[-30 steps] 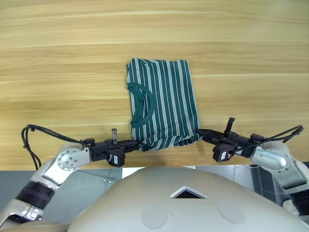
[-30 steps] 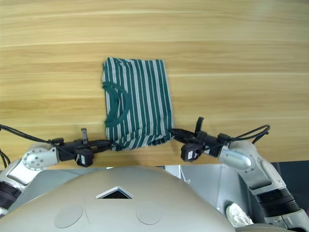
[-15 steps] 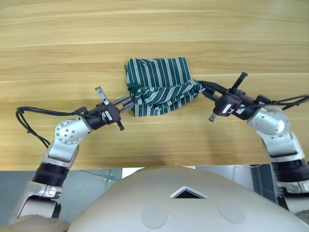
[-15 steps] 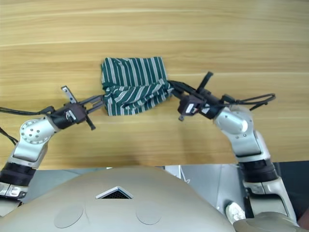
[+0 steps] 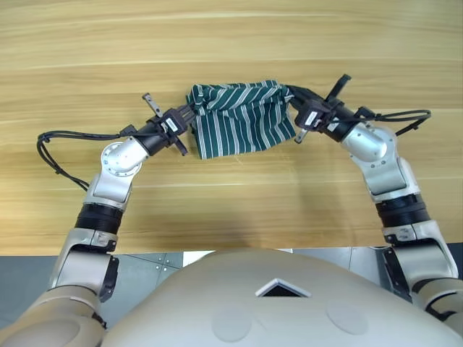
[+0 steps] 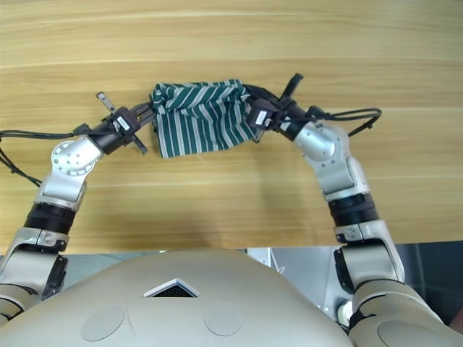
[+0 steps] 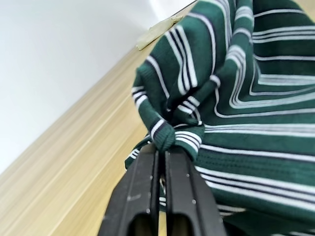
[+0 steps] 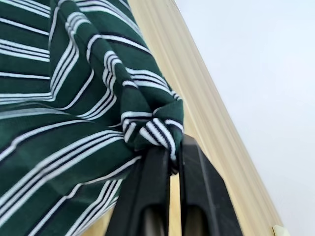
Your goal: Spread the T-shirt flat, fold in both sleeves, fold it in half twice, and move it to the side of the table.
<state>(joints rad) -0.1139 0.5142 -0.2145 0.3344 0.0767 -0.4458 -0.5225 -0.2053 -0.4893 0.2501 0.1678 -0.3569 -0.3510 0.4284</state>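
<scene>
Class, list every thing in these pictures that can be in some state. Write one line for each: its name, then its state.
T-shirt: doubled over on itself on the table, bunched at the two gripped corners.
Left gripper: shut on a T-shirt corner.
Right gripper: shut on the other T-shirt corner.
Table: bearing the T-shirt.

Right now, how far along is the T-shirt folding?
Done: no sleeves stick out, and the T-shirt is doubled into a short bundle. In hand: the left hand and right hand each pinch a far corner, cloth bunched. Left: releasing, perhaps another half fold, then moving it aside; it lies mid-width on the table.
</scene>
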